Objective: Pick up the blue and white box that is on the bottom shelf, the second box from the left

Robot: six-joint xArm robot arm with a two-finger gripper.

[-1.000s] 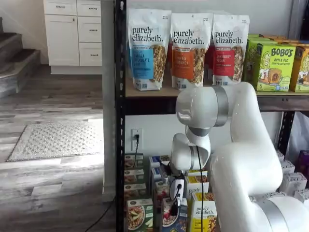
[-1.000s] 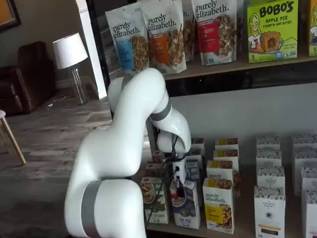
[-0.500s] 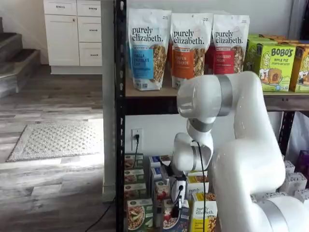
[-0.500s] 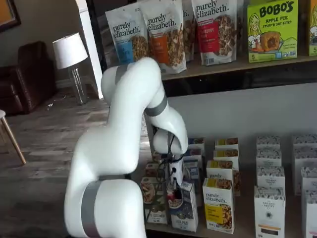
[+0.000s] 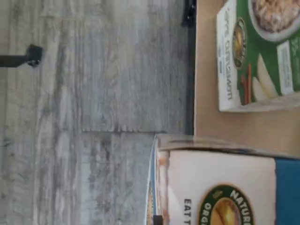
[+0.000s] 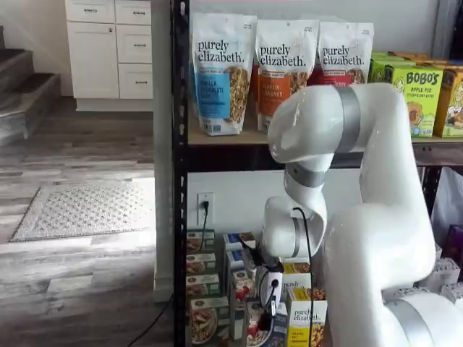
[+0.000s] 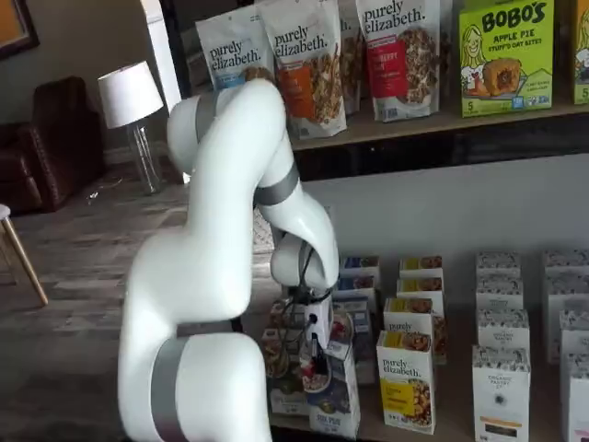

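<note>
Your gripper [image 7: 313, 353] has its black fingers clamped on the top of the blue and white box [image 7: 331, 391]. In this shelf view the box hangs out past the front edge of the bottom shelf [image 7: 442, 433], raised, where a second ago it stood upright in its row. The arm's elbow has also risen further up in front of the bags. You can read "purely elizabeth." on the yellow and white box [image 7: 406, 382] just beside it and on the three bags [image 7: 304, 55] on the upper board, and "BOBO'S APPLE PIE" on the green box [image 7: 504, 55].

In the other shelf view your gripper [image 6: 269, 312] hangs with its cable [image 6: 309, 246] over the same box [image 6: 259, 327], which now sits higher and nearer the camera than before, cut off by the picture's edge. Only this view shows you the wall socket [image 6: 205, 208], the rug [image 6: 83, 210] and the white cabinet [image 6: 108, 47].

The wrist view is turned on its side. It alone gives you the box [image 5: 220, 187] close up, white top with "NATUR" and "ORG" on a round emblem, hanging over the grey plank floor [image 5: 93, 93]. The green and white box [image 5: 258, 56] stands on the tan shelf board [image 5: 220, 124], apart from it.
</note>
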